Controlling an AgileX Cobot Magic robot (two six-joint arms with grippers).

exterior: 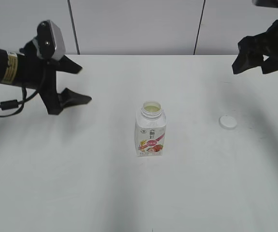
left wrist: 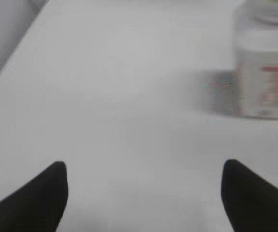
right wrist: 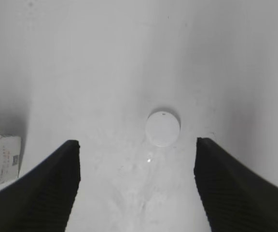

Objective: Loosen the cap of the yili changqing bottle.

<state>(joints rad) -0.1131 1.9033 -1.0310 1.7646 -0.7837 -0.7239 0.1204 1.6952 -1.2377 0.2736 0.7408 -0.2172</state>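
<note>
The white bench [exterior: 81, 183] stood against pale wall panels, its surface otherwise bare. The yili changqing bottle [exterior: 150, 131] stood upright near the middle of the bench, its neck open and a pale liquid visible inside. The cap [exterior: 228, 122] lay flat on the bench toward the right edge, well apart from the bottle.

The left gripper [exterior: 76, 84] hung above the bench toward the far left corner, jaws spread wide and holding nothing. In the left wrist view the bottle [left wrist: 264, 63] appeared blurred ahead and to one side, clear of both fingertips [left wrist: 49, 191].

The right gripper [exterior: 250, 60] was raised near the far right corner, largely in shadow. The right wrist view showed its jaws parted and empty, with the cap [right wrist: 162, 128] on the bench below, between the two fingertips [right wrist: 64, 166] but not touching either.

Judgement: the loosening step appeared complete and exceeded, since the cap was fully off and set down. Neither gripper was engaged with any object. Nothing further seemed required on the bottle; the next move would likely call only for both arms to stay clear of the open, upright bottle and avoid tipping it.
</note>
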